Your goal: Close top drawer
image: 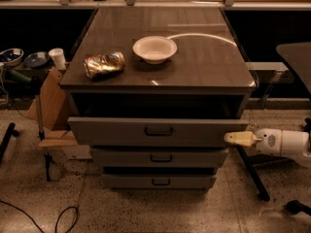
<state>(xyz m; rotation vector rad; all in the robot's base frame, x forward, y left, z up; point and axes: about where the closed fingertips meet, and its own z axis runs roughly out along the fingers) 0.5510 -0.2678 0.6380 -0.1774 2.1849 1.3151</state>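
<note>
Top drawer (116, 131) open. Gripper (227, 139) at its right edge, fingers narrow, empty. Risk: off-centre push skews, jams drawer.

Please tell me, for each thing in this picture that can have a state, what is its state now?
top drawer: open, pulled well out.
middle drawer: set further in than the top one.
bottom drawer: slightly open, further out than the middle one.
white bowl: upright, empty.
foil bag: crumpled, lying on the cabinet top.
gripper: at the right end of the top drawer's front.
</note>
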